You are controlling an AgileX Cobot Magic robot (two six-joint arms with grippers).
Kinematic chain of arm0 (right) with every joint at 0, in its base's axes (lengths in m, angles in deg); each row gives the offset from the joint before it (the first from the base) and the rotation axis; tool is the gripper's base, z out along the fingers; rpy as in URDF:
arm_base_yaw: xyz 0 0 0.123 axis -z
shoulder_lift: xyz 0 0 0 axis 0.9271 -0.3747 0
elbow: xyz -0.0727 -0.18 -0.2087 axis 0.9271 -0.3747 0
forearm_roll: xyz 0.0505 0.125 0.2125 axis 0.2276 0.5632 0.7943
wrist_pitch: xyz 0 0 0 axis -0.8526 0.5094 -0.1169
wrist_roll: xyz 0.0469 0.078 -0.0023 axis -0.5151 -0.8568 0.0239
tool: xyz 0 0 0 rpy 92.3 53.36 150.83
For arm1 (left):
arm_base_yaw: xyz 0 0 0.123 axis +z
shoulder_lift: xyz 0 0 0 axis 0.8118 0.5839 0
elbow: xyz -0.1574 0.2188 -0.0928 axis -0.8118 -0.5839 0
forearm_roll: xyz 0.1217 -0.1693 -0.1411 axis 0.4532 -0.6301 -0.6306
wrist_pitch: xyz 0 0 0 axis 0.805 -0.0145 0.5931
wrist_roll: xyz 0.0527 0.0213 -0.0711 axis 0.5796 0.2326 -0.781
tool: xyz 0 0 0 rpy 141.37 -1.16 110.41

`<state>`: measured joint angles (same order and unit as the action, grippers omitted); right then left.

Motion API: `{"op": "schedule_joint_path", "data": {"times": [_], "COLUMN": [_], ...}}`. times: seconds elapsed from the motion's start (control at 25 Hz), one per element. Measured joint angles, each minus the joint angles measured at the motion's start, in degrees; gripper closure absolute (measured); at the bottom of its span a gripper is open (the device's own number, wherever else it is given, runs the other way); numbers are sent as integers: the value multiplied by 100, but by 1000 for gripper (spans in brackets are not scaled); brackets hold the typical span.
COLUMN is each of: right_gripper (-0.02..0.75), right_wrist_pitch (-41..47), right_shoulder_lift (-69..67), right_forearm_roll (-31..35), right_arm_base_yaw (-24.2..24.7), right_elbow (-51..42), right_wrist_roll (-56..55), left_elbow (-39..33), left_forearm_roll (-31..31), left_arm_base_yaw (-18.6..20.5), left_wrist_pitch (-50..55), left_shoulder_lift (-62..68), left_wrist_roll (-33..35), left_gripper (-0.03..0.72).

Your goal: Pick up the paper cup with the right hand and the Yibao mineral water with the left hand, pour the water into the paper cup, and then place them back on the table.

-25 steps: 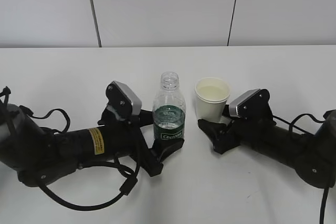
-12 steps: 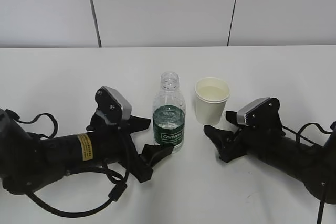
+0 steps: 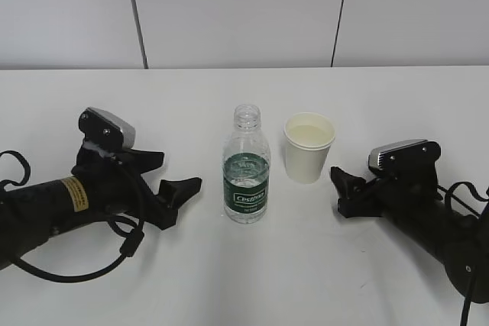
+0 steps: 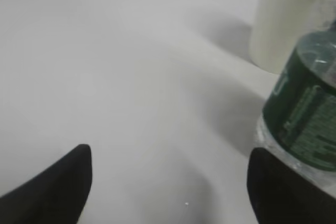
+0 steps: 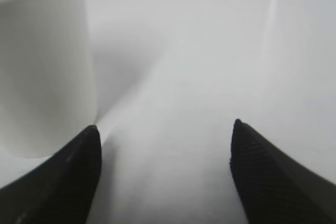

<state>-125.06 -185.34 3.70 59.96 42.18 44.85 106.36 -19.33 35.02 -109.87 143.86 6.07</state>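
Observation:
The Yibao mineral water (image 3: 247, 177) stands upright and capless on the table (image 3: 252, 280), with the paper cup (image 3: 309, 148) upright just to its right. My left hand (image 3: 174, 175) lies low to the left of the bottle, open and empty, a clear gap away. My right hand (image 3: 344, 191) lies to the right of the cup, open and empty, not touching it. In the left wrist view the open left gripper (image 4: 170, 163) has the bottle (image 4: 304, 114) at the right and the cup (image 4: 283, 24) behind. In the right wrist view the open right gripper (image 5: 164, 129) has the cup (image 5: 42, 66) at the left.
A pale panelled wall (image 3: 229, 13) runs along the table's far edge. Black cables (image 3: 122, 253) loop beside the left arm on the tabletop. Bare white tabletop lies in front of the bottle and cup.
Both arms have drawn back. The left gripper moved left, away from the bottle it had straddled. The right gripper moved right, away from the cup. Bottle and cup have not moved.

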Motion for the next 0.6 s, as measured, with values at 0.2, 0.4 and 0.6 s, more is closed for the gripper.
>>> {"op": "schedule_joint_path", "data": {"times": [0.2,0.4,0.6], "right_gripper": [147,148,147], "right_wrist_pitch": [-8,-8,22], "right_shoulder_lift": [0,9,9], "right_forearm_roll": [739,1544,1974], "right_arm_base_yaw": [-10,-10,-10], "right_elbow": [0,0,88], "right_wrist_roll": [96,108,108], "left_elbow": [-11,-11,-18], "left_forearm_roll": [-605,-1125,-1689], "left_arm_base_yaw": [255,500,575], "left_wrist_pitch": [96,171,221], "left_shoulder_lift": [-14,-14,-14], "left_wrist_roll": [217,516,575], "left_gripper": [143,146,146]}}
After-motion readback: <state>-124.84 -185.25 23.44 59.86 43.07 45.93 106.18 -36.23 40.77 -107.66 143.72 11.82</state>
